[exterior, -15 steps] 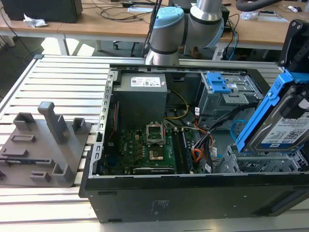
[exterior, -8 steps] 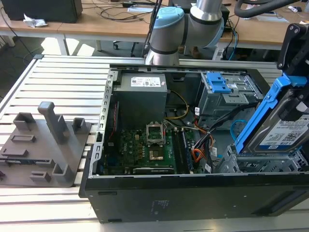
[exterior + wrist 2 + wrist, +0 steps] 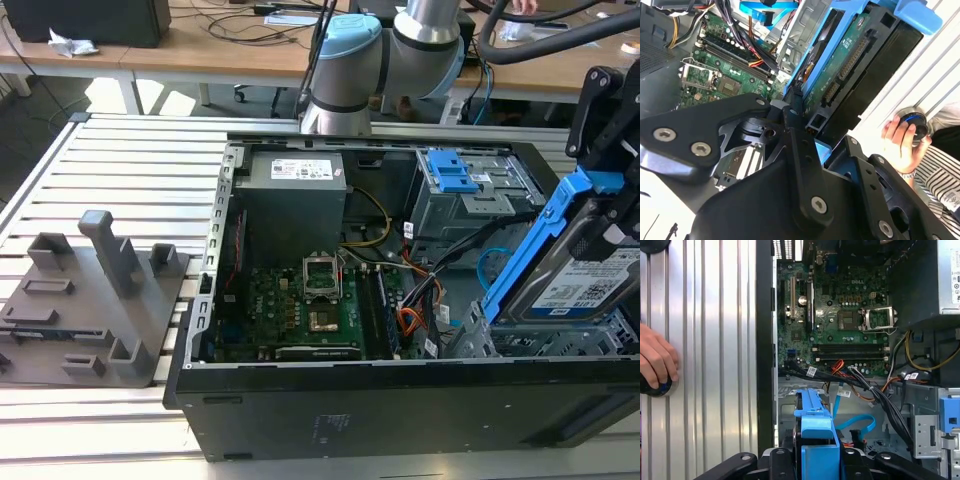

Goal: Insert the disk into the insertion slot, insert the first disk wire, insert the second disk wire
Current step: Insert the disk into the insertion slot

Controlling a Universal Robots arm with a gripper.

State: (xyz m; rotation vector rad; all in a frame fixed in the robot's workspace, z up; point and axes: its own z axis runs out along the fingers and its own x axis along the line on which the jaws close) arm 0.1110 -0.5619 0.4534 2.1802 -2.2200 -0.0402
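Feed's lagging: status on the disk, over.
End effector shut on the disk. Disk tilted, low end at the insertion slot, not seated. Second disk wire looped beside it. Hand outside case.

Way into the insertion slot point(image 3: 530, 345): taken up by the disk point(image 3: 580, 285), tilted over it and clamped in the gripper point(image 3: 816, 462).
Next to the slot: walled by the taller drive cage point(image 3: 465, 195).
Slot to motherboard point(image 3: 290, 305): crowded by the orange and black wire bundle point(image 3: 412, 312) and the looping second disk wire point(image 3: 860, 419).
Over the motherboard: open from above, up to the power supply point(image 3: 295, 190).
Outside the case: open table slats point(image 3: 130, 170); a person's hand point(image 3: 656, 360) rests there, and a grey fixture plate point(image 3: 90, 300) sits at the exterior view's left.
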